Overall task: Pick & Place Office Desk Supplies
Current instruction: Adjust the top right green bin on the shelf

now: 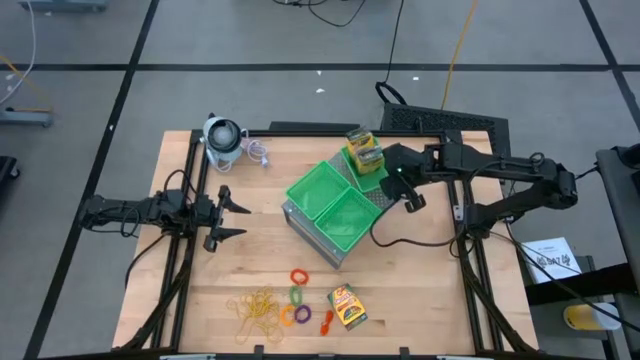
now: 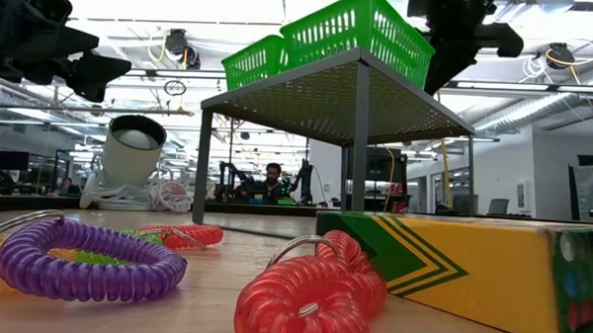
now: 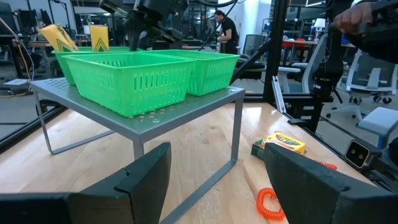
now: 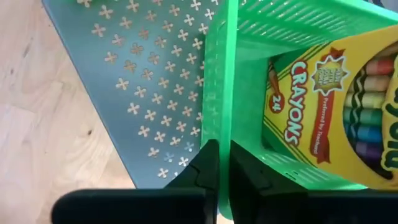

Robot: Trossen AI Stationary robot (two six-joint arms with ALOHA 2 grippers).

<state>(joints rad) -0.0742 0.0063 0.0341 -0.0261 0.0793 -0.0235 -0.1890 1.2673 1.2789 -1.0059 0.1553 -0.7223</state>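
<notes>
Right gripper had its jaws closed on the rim of the far green tray holding two crayon boxes, third crayon box lay near coiled rings and rubber bands on the table's near edge, left gripper waited wide open.

green trays, grey base, yellow-and-green crayon box, purple ring.

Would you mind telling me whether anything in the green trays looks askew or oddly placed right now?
Yes: the crayon boxes in the far green tray are not lying flat. They stand tilted, poking above its rim. The other two trays look empty. The right gripper is shut on that tray's rim; the left gripper waits open over the table.
</notes>
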